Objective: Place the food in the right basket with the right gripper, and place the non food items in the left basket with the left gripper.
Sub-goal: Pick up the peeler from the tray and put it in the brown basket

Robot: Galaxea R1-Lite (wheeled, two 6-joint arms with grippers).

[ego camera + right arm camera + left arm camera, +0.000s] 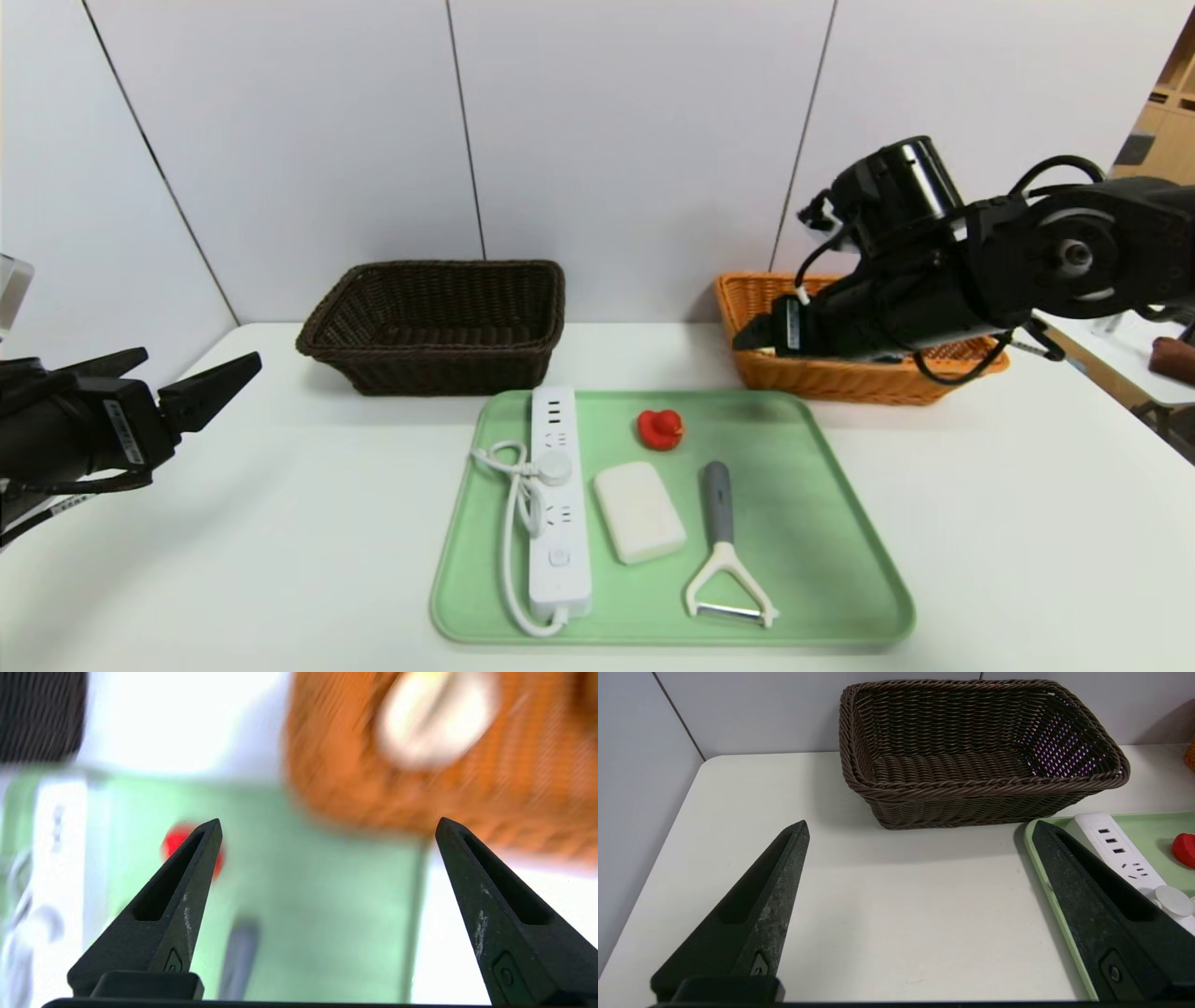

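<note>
A green tray holds a white power strip with its cord, a small red item, a white soap-like block and a grey-handled peeler. The dark brown basket stands at the back left and looks empty in the left wrist view. The orange basket stands at the back right. A pale rounded item lies in it. My right gripper is open and empty above the orange basket's front left corner. My left gripper is open and empty over the table at the left.
The wall runs close behind both baskets. A second table with a brown object stands at the far right. Bare white tabletop lies between my left gripper and the tray.
</note>
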